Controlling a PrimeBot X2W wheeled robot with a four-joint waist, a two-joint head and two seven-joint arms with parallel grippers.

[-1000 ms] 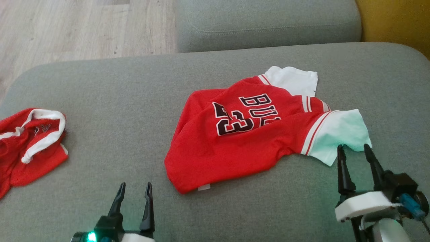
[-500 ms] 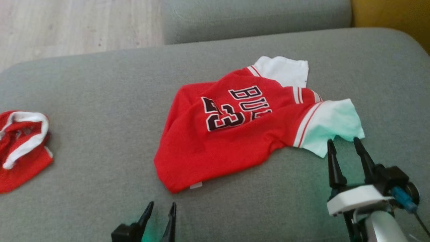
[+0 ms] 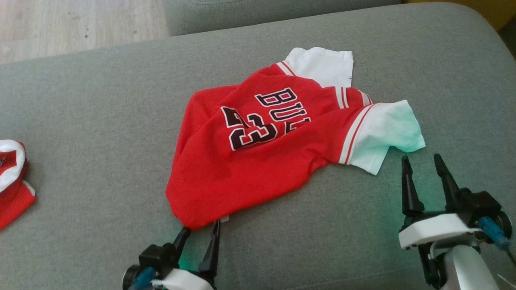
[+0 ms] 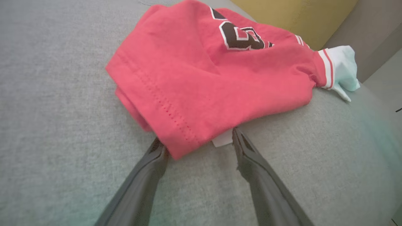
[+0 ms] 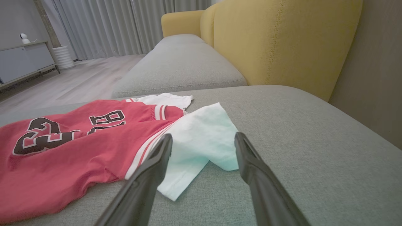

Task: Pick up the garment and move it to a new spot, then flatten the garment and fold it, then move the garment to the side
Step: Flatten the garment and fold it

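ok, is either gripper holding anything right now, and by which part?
Nothing held. Left gripper is open, straddling the jersey at its hem corner; right gripper is open beside the white sleeve.

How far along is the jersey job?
Done: nothing visible; the jersey lies crumpled and unfolded on the cushion. In hand: the left claw, open, straddles the hem corner; the right claw, open, sits just short of the white sleeve. Left: grasp, lift, move, flatten, fold, set aside.
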